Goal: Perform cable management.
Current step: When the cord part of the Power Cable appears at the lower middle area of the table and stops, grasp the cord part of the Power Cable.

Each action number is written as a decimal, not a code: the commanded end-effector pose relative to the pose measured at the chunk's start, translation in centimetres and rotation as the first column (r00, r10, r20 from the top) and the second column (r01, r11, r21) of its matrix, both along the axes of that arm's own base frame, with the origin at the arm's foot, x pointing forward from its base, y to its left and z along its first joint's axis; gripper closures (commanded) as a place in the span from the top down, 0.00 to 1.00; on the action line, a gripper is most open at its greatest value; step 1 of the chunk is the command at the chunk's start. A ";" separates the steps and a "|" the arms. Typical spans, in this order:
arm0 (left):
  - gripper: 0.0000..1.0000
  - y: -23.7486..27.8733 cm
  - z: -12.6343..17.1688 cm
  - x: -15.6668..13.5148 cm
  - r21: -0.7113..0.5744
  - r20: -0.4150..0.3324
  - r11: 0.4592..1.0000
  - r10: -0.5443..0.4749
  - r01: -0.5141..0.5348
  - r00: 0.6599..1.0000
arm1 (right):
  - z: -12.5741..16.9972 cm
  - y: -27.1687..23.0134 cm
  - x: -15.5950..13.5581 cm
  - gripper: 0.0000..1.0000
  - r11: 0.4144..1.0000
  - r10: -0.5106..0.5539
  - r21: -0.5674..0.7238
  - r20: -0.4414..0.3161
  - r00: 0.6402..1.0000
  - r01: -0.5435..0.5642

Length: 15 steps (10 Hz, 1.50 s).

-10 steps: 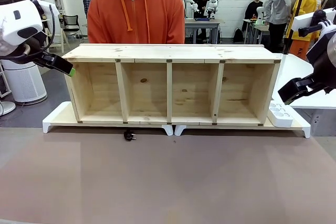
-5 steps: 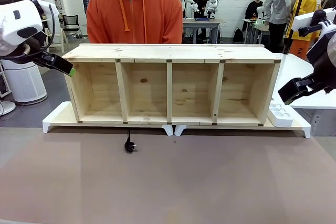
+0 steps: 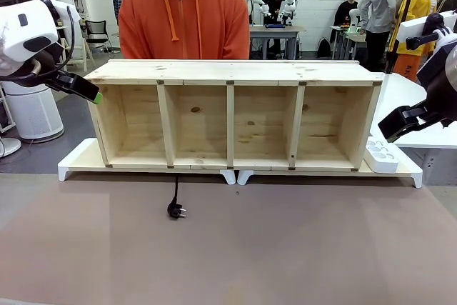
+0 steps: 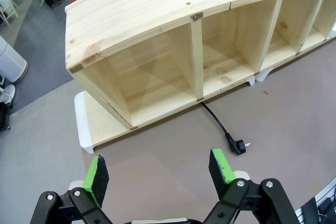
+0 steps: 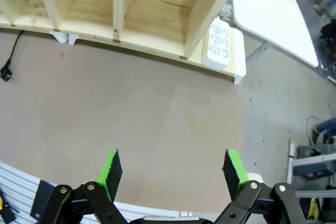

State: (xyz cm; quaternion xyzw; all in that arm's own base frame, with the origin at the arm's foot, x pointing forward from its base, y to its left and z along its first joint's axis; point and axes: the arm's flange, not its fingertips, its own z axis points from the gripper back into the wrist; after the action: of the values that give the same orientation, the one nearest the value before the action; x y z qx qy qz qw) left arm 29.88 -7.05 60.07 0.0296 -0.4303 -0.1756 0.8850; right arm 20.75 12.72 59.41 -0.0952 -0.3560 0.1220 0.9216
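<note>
Now the cable [image 3: 175,198] reaches farther out from under the wooden shelf [image 3: 230,71] onto the surface [image 3: 285,248]; power strip [image 3: 380,155] sits at the shelf's right end. Both left fingers [image 4: 96,174] and right fingers [image 5: 111,170] gape wide, empty.

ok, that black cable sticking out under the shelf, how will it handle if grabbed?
Likely floppy and light: the thin cable lies loosely bent on the table. It runs under the shelf, so pulling may snag.
</note>
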 end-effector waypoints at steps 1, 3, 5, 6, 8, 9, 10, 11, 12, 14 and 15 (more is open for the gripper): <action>1.00 0.0 0.0 0.0 -0.005 0.010 1.000 0.010 -0.010 1.000 | 0.0 -0.1 0.1 1.00 1.000 -0.003 0.001 -0.001 1.000 0.003; 1.00 0.0 0.0 0.0 -0.005 0.010 1.000 0.010 -0.010 1.000 | 0.0 -0.1 0.1 1.00 1.000 -0.003 0.001 -0.001 1.000 0.003; 1.00 0.0 0.0 0.0 -0.005 0.010 1.000 0.010 -0.010 1.000 | 0.0 -0.1 0.1 1.00 1.000 -0.003 0.001 -0.001 1.000 0.003; 1.00 0.0 0.0 0.0 -0.005 0.010 1.000 0.010 -0.010 1.000 | 0.0 -0.1 0.1 1.00 1.000 -0.003 0.001 -0.001 1.000 0.003; 1.00 0.0 0.0 0.0 -0.005 0.010 1.000 0.010 -0.010 1.000 | 0.0 -0.1 0.1 1.00 1.000 -0.003 0.001 -0.001 1.000 0.003; 1.00 0.0 0.0 0.0 -0.005 0.010 1.000 0.010 -0.010 1.000 | 0.0 -0.1 0.1 1.00 1.000 -0.003 0.001 -0.001 1.000 0.003; 1.00 0.0 0.0 0.0 -0.005 0.010 1.000 0.010 -0.010 1.000 | 0.0 -0.1 0.1 1.00 1.000 -0.003 0.001 -0.001 1.000 0.003; 1.00 0.0 0.0 0.0 -0.005 0.010 1.000 0.010 -0.010 1.000 | 0.0 -0.1 0.1 1.00 1.000 -0.003 0.001 -0.001 1.000 0.003; 1.00 0.0 0.0 0.0 -0.005 0.010 1.000 0.010 -0.010 1.000 | 0.0 -0.1 0.1 1.00 1.000 -0.003 0.001 -0.001 1.000 0.003; 1.00 0.0 0.0 0.0 -0.005 0.010 1.000 0.010 -0.010 1.000 | 0.0 -0.1 0.1 1.00 1.000 -0.003 0.001 -0.001 1.000 0.003; 1.00 0.0 0.0 0.0 -0.005 0.010 1.000 0.010 -0.010 1.000 | 0.0 0.0 0.0 1.00 1.000 0.000 0.000 0.000 1.000 0.000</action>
State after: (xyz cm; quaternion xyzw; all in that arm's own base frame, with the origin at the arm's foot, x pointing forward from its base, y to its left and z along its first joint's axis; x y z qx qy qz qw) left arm 29.88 -7.05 60.07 0.0296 -0.4303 -0.1756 0.8850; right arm 20.75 12.72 59.41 -0.0952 -0.3561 0.1221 0.9216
